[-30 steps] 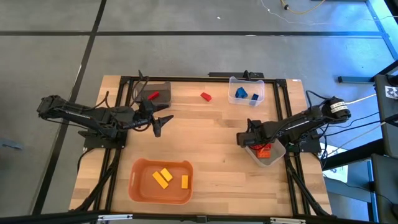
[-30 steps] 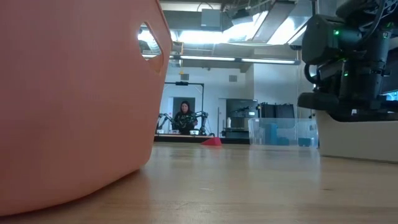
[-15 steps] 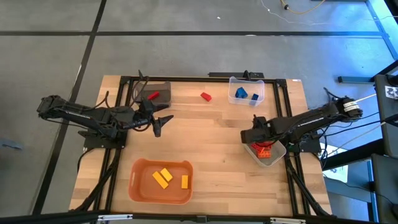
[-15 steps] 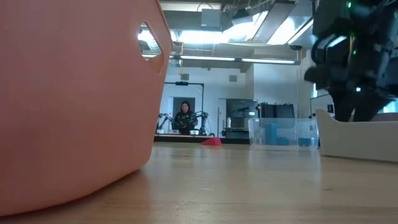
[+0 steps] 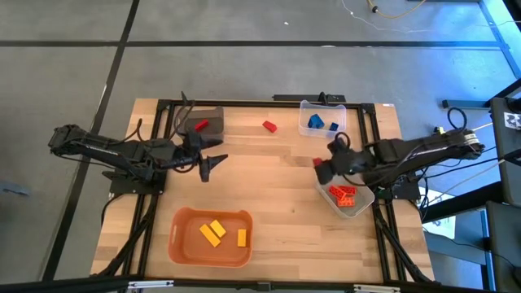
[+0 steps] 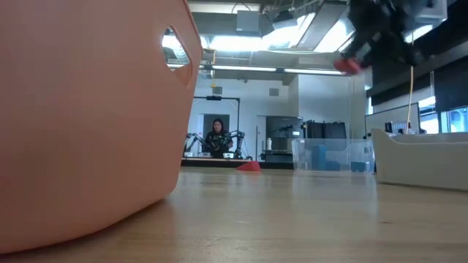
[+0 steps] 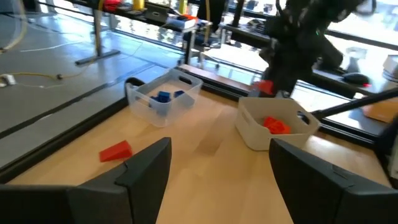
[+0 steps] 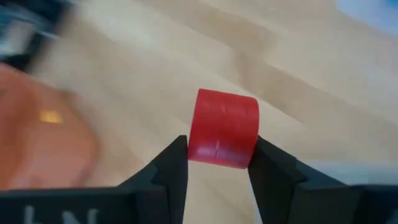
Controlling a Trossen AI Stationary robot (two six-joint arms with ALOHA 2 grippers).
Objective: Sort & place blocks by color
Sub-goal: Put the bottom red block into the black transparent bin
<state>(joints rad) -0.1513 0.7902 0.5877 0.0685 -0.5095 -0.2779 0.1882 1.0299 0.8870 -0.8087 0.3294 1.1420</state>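
Wooden table (image 5: 269, 179) below, the right gripper (image 8: 219, 163) pinches a red block (image 8: 224, 128); it should carry it level toward the dark bin (image 5: 203, 118), while the left gripper (image 7: 217, 162) waits spread.

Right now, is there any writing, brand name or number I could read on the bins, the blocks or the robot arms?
None can be read.
The right gripper shows pale marks at the right wrist view's bottom edge, cut off and unreadable.
The red block it holds bears no print.

Robotics lab — more robot arms (image 6: 196, 142) on benches behind, concrete floor (image 5: 244, 73), ceiling strip lights (image 6: 252, 44)
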